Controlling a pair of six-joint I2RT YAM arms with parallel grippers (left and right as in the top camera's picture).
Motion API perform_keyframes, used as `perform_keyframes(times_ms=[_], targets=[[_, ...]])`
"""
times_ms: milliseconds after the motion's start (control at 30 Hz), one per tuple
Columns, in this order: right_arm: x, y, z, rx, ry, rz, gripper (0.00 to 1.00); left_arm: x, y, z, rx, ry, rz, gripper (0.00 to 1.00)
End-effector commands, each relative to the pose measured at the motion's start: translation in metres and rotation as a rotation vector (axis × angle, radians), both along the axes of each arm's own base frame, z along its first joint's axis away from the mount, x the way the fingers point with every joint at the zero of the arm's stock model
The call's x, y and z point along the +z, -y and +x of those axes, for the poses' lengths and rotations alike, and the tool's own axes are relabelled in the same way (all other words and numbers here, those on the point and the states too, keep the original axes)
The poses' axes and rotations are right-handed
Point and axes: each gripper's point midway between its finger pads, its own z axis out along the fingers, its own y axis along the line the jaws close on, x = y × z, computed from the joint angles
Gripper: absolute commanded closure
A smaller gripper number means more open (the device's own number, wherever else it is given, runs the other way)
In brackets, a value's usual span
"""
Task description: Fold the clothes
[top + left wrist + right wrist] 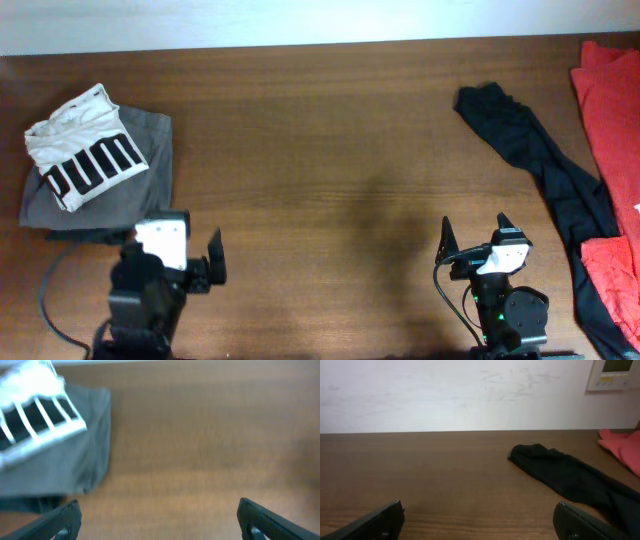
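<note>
Dark brown wood grain runs across the table (pixel 330 150), which ends at a plain white wall (pixel 445 395); a pale wall panel (pixel 615 374) with a small display sits at that wall's upper right in the right wrist view. At the far left of the table the white PUMA garment (pixel 85 145) lies in a compact, slightly rumpled bundle, its black block letters facing up and reading "PUM" from overhead. It rests on top of a folded pair of grey trousers (pixel 155 160), whose edges show beyond it on the right and near sides. The blurred left wrist view shows the same stack, white cloth (pixel 35 415) over grey (pixel 75 465), at upper left. The left gripper (pixel 159 520) hovers over bare wood just in front of this stack, its two black fingers (pixel 65 517) spread wide with nothing between them, clear of the cloth. The right gripper (pixel 476 228) sits at the near right side of the table, well apart from the white garment, with its fingers (pixel 380 520) also spread wide and empty above bare wood. Beyond it and to its right a thin black garment (pixel 540 165) trails in a crumpled strip toward the near edge, and a red garment (pixel 610 110) lies along the table's right edge, touching the black one.
</note>
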Motion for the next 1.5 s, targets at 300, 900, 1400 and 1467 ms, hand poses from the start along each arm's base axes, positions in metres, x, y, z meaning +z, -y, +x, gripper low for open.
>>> perform_keyframes(times_ms=[300,900,1400,1467], targets=[[-0.003,0.001,0.000,-0.001,-0.006,-0.004,0.01,-0.042,0.001,0.006,0.002,0.403,-0.049,0.01],[-0.003,0.001,0.000,-0.001,-0.006,-0.004,0.01,-0.044,0.001,0.013,0.007,0.500,-0.058,0.01],[-0.003,0.001,0.000,-0.001,-0.006,-0.004,0.01,-0.045,0.001,0.013,0.007,0.499,-0.058,0.01],[-0.003,0.001,0.000,-0.001,-0.006,-0.004,0.01,-0.045,0.001,0.013,0.007,0.499,-0.058,0.01]])
